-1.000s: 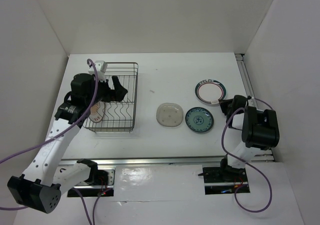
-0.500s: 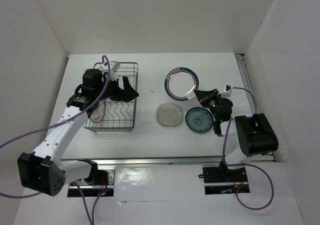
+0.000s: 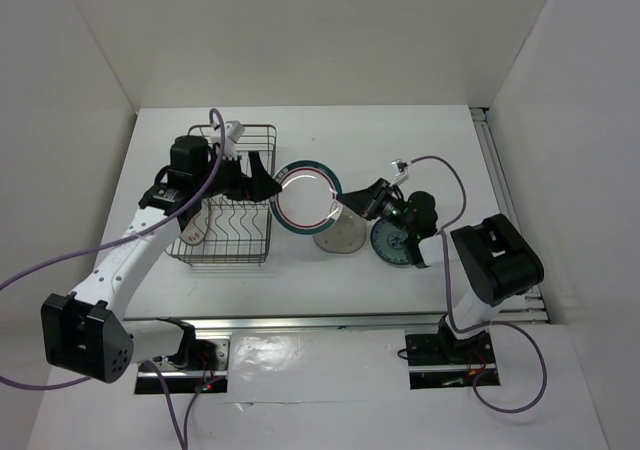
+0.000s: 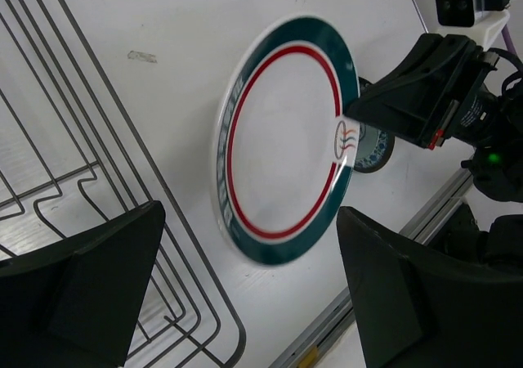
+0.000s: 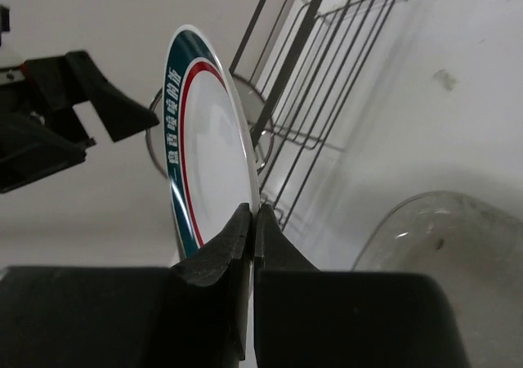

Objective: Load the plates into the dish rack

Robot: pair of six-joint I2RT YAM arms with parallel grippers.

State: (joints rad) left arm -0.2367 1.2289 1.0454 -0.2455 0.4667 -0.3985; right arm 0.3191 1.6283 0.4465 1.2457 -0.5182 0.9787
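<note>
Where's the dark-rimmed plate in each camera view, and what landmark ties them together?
Top external: dark-rimmed plate at centre, held just right of the dish rack.
Left wrist: the plate mid-frame, face toward the camera.
Right wrist: the plate left of centre, nearly edge-on, pinched by the right end effector.
Shared landmark: the dish rack, in all three.

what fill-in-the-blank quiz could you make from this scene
The green-rimmed plate in the right claw has a ___ inner ring.
The left claw is ___.
Outside the rack, ___ plates lie flat on the table.
Missing words: red; open; two.
</note>
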